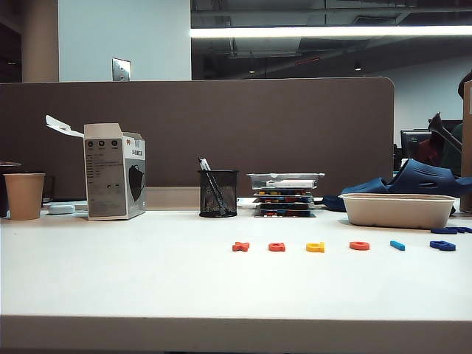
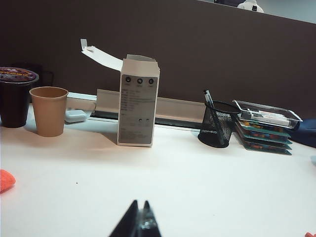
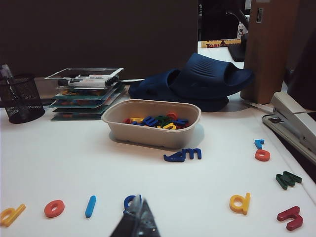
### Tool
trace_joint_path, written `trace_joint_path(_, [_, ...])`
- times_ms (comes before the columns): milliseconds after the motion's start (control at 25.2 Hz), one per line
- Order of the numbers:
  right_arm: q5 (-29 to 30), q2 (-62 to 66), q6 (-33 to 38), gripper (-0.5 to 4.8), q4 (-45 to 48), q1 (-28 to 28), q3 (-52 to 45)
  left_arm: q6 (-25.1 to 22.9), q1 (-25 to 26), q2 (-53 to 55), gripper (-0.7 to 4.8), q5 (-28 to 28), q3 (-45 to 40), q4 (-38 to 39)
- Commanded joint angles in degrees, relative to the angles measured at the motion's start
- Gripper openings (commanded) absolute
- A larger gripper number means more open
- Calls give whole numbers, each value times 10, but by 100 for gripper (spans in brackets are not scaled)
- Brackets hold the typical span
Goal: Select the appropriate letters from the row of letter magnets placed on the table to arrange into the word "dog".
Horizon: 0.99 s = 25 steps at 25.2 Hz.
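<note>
Nearest the right wrist camera, the right end effector (image 3: 136,222) is held level well above the white tabletop (image 1: 118,273) with its fingers pressed together, holding nothing. Just behind its tip lies the dark blue "g" (image 3: 131,201), and running toward nine o'clock from it are the light blue bar (image 3: 90,206), the red-orange "o" (image 3: 54,208) and the yellow "d" (image 3: 12,215), none touching another. The left end effector (image 2: 139,223) likewise shows its fingers drawn together over bare tabletop, well apart from the letters.

In the exterior view the row of letter magnets (image 1: 339,245) sits on the right half of the tabletop: the red-orange "x" (image 1: 240,246) at the nine o'clock end, then another red-orange letter (image 1: 276,247), the yellow "d", the ring "o", the bar, and the "g" at the three o'clock end.

Farther back, toward twelve o'clock from the row, stands an off-white oval bowl (image 3: 150,127) heaped with loose coloured letters. Behind that are a black mesh pen cup (image 1: 218,193), stacked trays (image 1: 285,196) and a dark blue slipper (image 3: 197,81). Toward ten o'clock stand an opened white carton (image 1: 114,171) and a paper cup (image 1: 24,195), before the brown partition panel (image 1: 221,125).
</note>
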State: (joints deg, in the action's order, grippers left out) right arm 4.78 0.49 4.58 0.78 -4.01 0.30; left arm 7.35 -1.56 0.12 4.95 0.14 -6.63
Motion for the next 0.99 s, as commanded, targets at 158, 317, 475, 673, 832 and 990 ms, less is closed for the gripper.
trace_joint_path(158, [0, -5, -1, -5, 12, 0, -3, 2, -1, 0, -5, 3, 3, -7])
trace_joint_path(317, [0, -5, -2, -5, 12, 0, -3, 2, -1, 0, -5, 3, 3, -7])
trace_joint_path(475, [0, -5, -1, -5, 12, 0, -3, 2, -1, 0, -5, 3, 3, -7])
trace_joint_path(673, [0, -5, -2, -5, 12, 0, -3, 2, -1, 0, -5, 3, 3, -8])
trace_joint_path(832, [0, -5, -2, -5, 12, 0, -3, 2, -1, 0, -6, 36, 33, -11])
trace_joint_path(990, [0, -5, -2, -5, 12, 0, -3, 2, -1, 0, -6, 65, 85, 26])
